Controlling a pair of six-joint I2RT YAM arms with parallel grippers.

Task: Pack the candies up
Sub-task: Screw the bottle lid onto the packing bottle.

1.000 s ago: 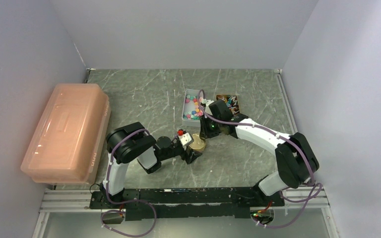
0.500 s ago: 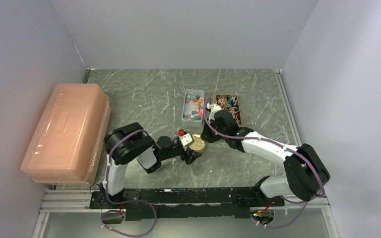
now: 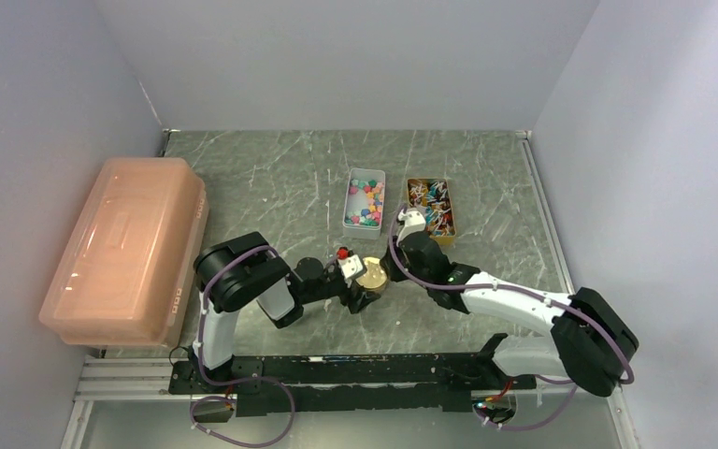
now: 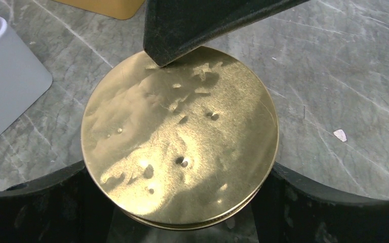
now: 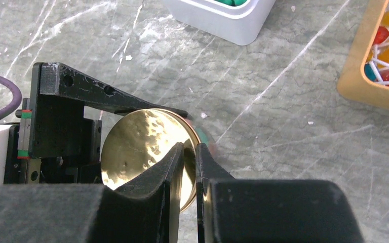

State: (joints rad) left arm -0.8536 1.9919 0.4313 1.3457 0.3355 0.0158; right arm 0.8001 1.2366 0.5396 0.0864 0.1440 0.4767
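Note:
The candies (image 3: pixel 366 200) lie mixed pink, blue, green and yellow in a white tray (image 3: pixel 346 221) at mid-table; only the tray's corner (image 5: pixel 223 23) shows in the right wrist view. A round gold lid (image 3: pixel 371 273) sits on a small jar. My left gripper (image 3: pixel 363 286) is shut on that jar; in its wrist view the fingers (image 4: pixel 35 202) flank the lid (image 4: pixel 180 126). My right gripper (image 3: pixel 388 266) is at the lid's right edge (image 5: pixel 142 147), and its jaws (image 5: pixel 190 152) are shut to a thin slit with the lid's rim between them.
A tan tray of lollipops (image 3: pixel 452 224) stands right of the candy tray and shows at the right in the right wrist view (image 5: pixel 357 76). A large pink lidded box (image 3: pixel 126 248) fills the left side. Walls close in on three sides.
My right gripper has moved slightly toward me at the gold lid. The left gripper and jar have not moved.

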